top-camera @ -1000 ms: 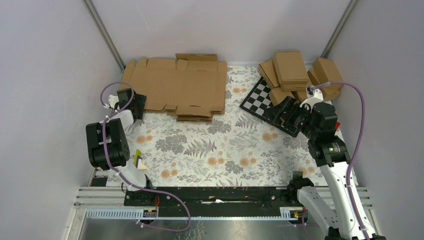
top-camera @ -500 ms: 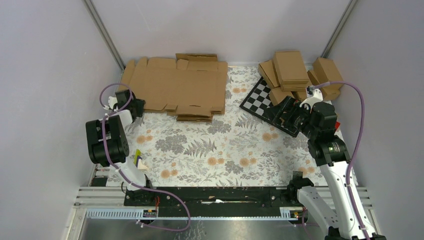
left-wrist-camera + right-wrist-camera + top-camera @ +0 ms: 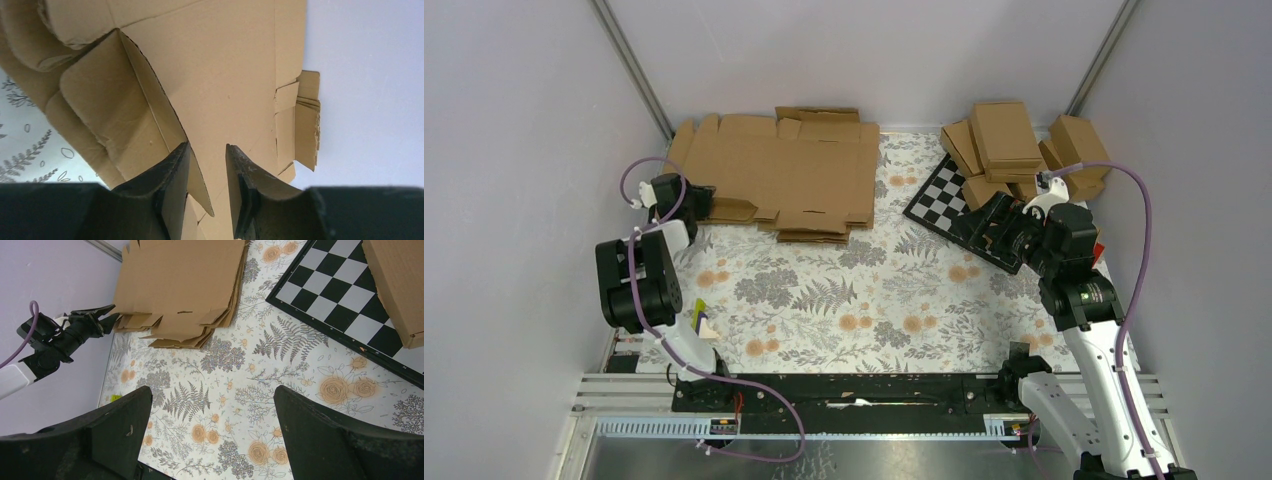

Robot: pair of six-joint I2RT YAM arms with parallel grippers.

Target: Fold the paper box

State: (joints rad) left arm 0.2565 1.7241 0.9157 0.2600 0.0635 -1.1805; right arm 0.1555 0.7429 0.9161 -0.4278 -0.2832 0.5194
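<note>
Left wrist view showed the left gripper (image 3: 206, 155) narrowly parted around a flap tip of the paper box (image 3: 225, 75), not clamping it. Right wrist view alone showed the right gripper (image 3: 212, 400) spread wide, empty, above the floral cloth (image 3: 300, 450), the box topping the far-left stack (image 3: 180, 343).

The left end effector (image 3: 206, 147) reaches forward, jaws seemingly parted; right end effector (image 3: 212, 392) hangs high, spread wide.

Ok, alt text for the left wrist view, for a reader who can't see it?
The left gripper, its two dark fingers slightly apart, straddles a flap corner of the flat brown paper box, seen close up. Edges of more stacked blanks show at right against a grey wall; a floral tablecloth shows at lower left.
</note>
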